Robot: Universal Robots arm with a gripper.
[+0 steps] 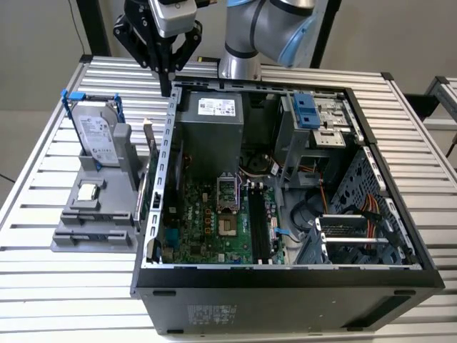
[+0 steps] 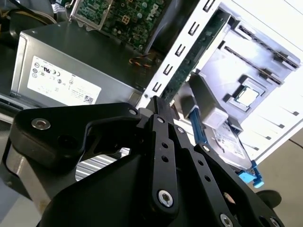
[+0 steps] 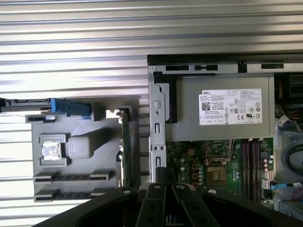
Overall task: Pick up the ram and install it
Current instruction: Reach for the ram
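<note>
so the arm is reared up at the back of the table [image 1: 43, 300], wrist bent over so the gripper [image 1: 166, 87] points straight down. it hangs above the rear corner of the open pc case [image 1: 285, 293] on the exterior view's left, right by the grey power supply [image 1: 211, 132]. its two black fingers [image 2: 162, 142] are pinched together to a point with nothing between them, and it's not touching anything as far as i can tell. the ram [image 3: 125, 144] is standing on its long edge in the grey holder [image 1: 78, 232], in the two long slots at the front, lower than the gripper and apart from it. same holder has the hard drive [image 1: 93, 132] upright with its blue bracket, and the little processor chip [image 1: 87, 191] lying flat in its pocket.
</note>
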